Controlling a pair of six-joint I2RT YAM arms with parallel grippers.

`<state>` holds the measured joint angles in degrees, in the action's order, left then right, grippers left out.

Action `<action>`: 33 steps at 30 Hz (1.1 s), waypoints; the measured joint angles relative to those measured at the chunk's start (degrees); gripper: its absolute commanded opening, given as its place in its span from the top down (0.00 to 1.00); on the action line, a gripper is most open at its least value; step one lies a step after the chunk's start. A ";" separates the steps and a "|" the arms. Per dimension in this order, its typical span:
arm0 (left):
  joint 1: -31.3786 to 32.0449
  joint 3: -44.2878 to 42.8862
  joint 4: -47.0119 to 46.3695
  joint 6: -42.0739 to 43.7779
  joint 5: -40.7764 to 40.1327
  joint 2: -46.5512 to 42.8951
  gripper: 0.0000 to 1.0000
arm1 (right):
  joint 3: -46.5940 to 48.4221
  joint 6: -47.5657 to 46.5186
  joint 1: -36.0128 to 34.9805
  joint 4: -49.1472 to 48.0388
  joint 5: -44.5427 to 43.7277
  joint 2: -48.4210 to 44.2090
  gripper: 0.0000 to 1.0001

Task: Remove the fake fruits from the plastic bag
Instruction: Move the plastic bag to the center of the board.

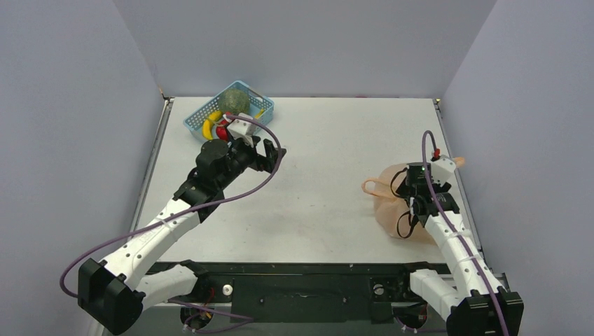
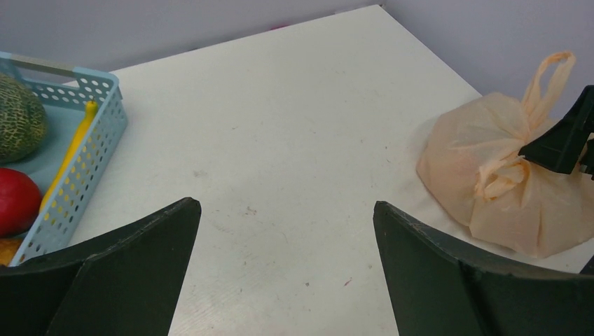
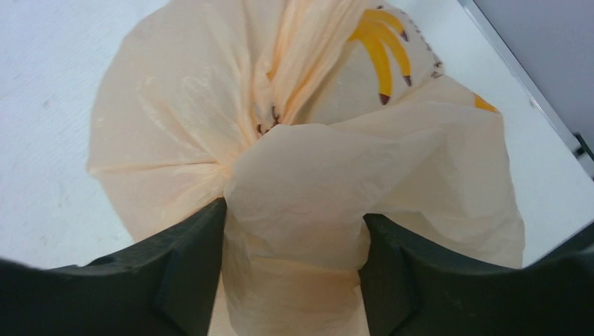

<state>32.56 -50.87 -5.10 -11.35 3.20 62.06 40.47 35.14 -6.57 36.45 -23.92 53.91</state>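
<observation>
- Basket sits at the far left corner of the table, with a melon, banana and apple in it.
- Left gripper is just before the basket.
- Bag lies on the table's right side.
- Right gripper is on top of the bag, with a fold between its fingers.

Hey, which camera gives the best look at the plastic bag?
The right wrist view: the plastic bag fills the frame, showing its gathered neck and banana print, with a fold between the right end effector's fingers. The left wrist view shows it smaller, at the right edge; the top view, small and partly behind the right arm.
</observation>
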 measured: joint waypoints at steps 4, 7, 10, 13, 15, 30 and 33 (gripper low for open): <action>0.42 -1.75 1.25 -0.48 1.86 3.45 0.07 | 0.04 -2.14 -7.45 -3.50 1.44 1.20 0.71; 0.42 -2.01 1.81 -1.18 3.30 5.25 0.07 | 0.59 -3.08 -12.28 -5.55 2.23 4.04 0.80; 0.48 -2.36 2.64 -1.55 4.15 6.71 0.07 | 1.99 -3.89 -17.31 -7.21 2.27 7.63 0.86; 0.52 -3.19 3.45 -1.57 4.59 8.04 0.07 | 3.45 -4.72 -22.97 -9.33 2.62 10.62 0.89; 0.52 -3.67 3.76 -1.57 4.76 8.74 0.07 | 4.02 -5.18 -26.32 -10.73 2.99 11.91 0.89; 1.20 -10.25 6.58 -5.84 13.00 21.68 0.07 | 3.87 -2.84 -32.89 -25.24 15.43 13.62 0.93; 1.75 -12.15 7.58 -7.82 16.15 26.49 0.07 | 3.56 -2.19 -32.92 -27.61 17.94 14.23 0.93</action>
<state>34.30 -63.02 2.48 -19.18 19.35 88.55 44.03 32.95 -39.48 8.84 -5.98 68.14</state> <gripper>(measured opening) 0.931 0.072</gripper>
